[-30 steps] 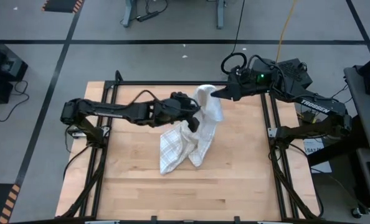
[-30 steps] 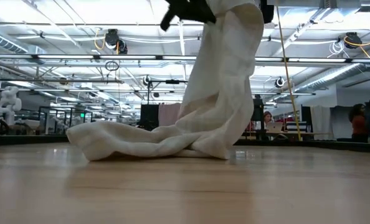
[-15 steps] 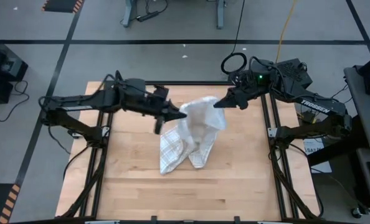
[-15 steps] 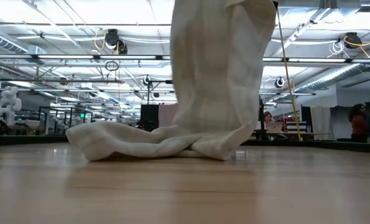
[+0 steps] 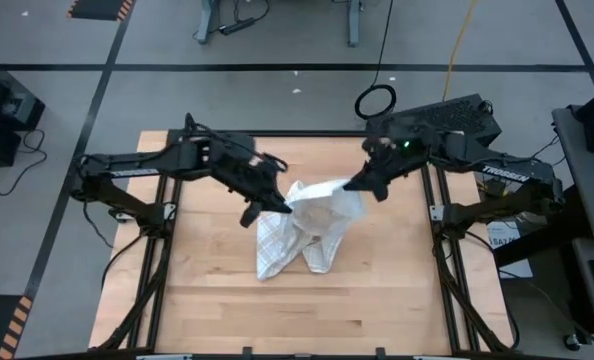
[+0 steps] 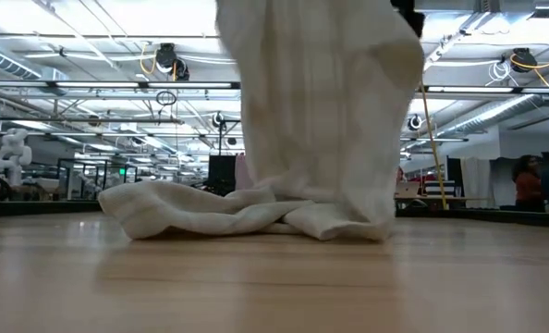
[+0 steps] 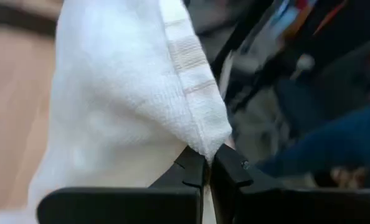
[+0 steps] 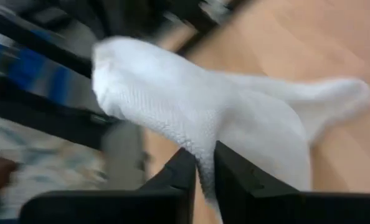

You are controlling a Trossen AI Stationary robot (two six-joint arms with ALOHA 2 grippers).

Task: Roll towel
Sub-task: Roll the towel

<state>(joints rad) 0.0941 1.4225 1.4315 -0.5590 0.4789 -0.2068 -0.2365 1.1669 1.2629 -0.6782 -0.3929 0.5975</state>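
The white towel [image 5: 322, 205] hangs as a broad sheet between my two grippers above the middle of the table. Its lower end [image 5: 277, 245], showing the grid check, lies bunched on the wood. In the low view the towel [image 6: 321, 111] drops from the top of the picture onto a crumpled heap [image 6: 201, 211]. My left gripper [image 5: 280, 206] is shut on the towel's left upper corner. My right gripper [image 5: 349, 185] is starting to open on its right upper corner. My left gripper pinches a hemmed corner of the towel [image 7: 211, 144] between its two fingertips, coming slanting down from the table's left. The cloth hangs below with its lower end on the table. My right gripper has the towel's upper edge [image 8: 194, 149] between its two fingers, slanting down from the table's right and far side. Cloth sticks out past the fingers and the rest hangs down.
Bare wood [image 5: 377, 290] lies near and to both sides of the towel. Black frame rails [image 5: 442, 250] run along the table's left and right edges. People sit in the room behind, far right in the low view [image 6: 533, 180].
My left gripper has gone toward the table's left edge, then the near edge, turning as it went. My right gripper has come down toward the near edge. The towel's raised part has spread from a narrow hanging column into a wide sheet; its lower heap stayed put.
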